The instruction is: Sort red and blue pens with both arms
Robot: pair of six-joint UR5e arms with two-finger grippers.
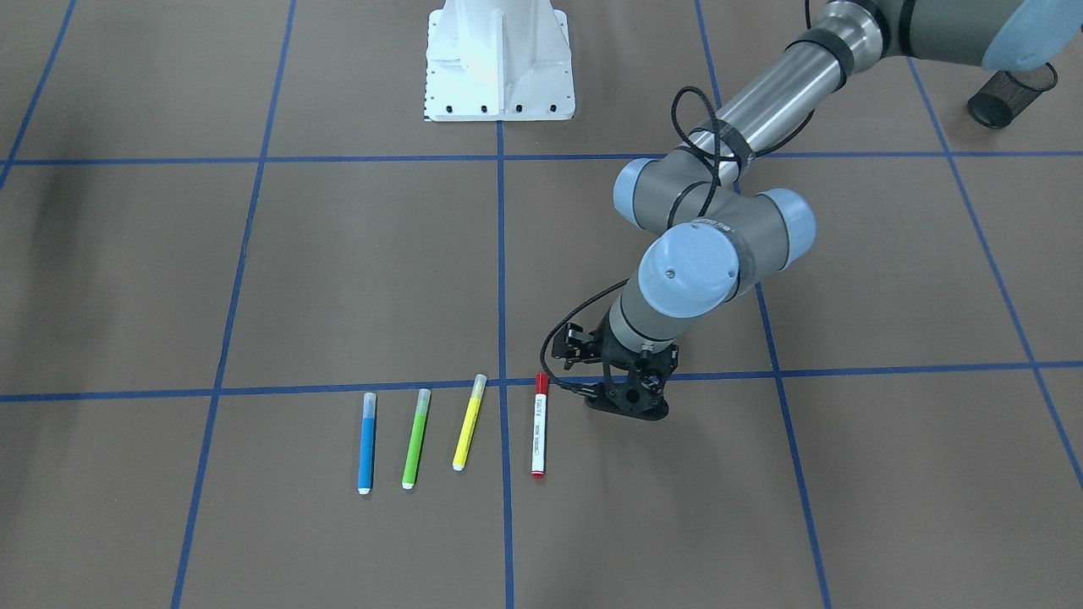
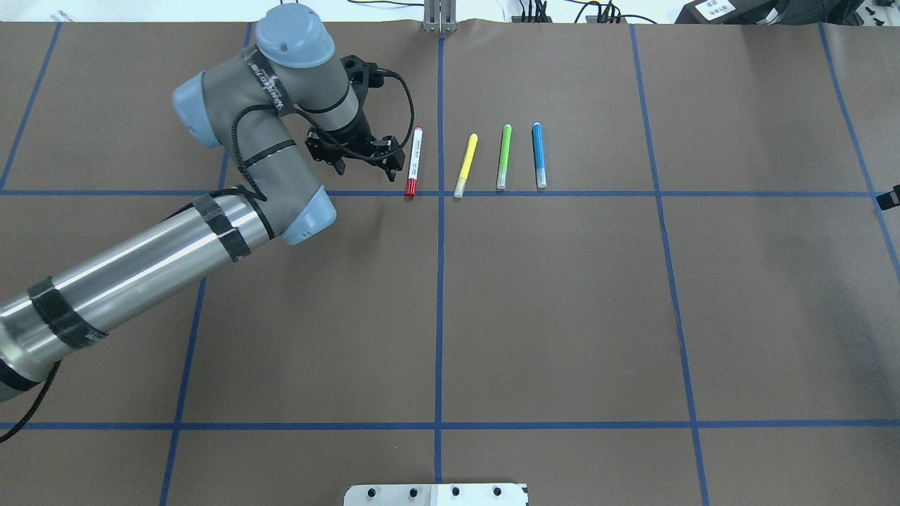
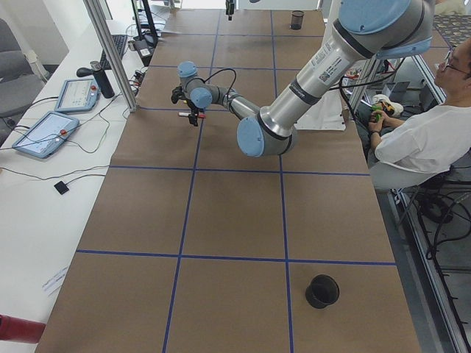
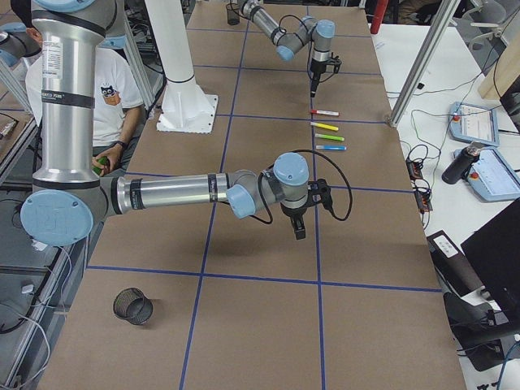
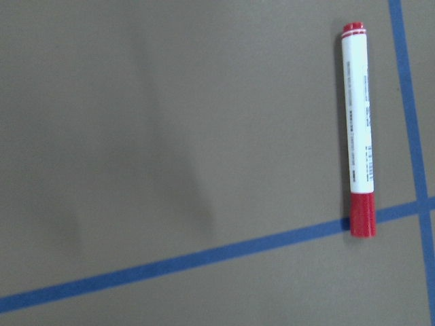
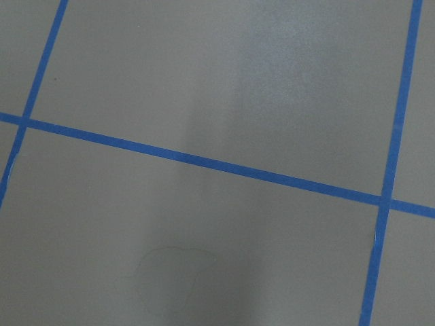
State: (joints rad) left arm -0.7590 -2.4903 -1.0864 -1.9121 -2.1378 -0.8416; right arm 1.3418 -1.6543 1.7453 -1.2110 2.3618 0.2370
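Note:
Four pens lie in a row on the brown table. The red pen (image 2: 413, 161), white-barrelled with a red cap, lies at the row's end nearest my left arm; its cap rests on a blue tape line (image 5: 363, 214). The blue pen (image 2: 538, 154) lies at the other end. My left gripper (image 2: 365, 171) hovers just beside the red pen (image 1: 539, 427), apart from it, open and holding nothing. The blue pen (image 1: 366, 441) is far from both grippers. My right gripper (image 4: 299, 229) hangs over bare table, well away from the pens; it is open.
A yellow pen (image 2: 465, 165) and a green pen (image 2: 503, 157) lie between the red and the blue one. A black mesh cup (image 1: 1011, 95) stands behind the left arm, and another cup (image 4: 132, 305) at the right end. The white pedestal (image 1: 499, 59) stands mid-table. A person (image 3: 419, 140) sits alongside.

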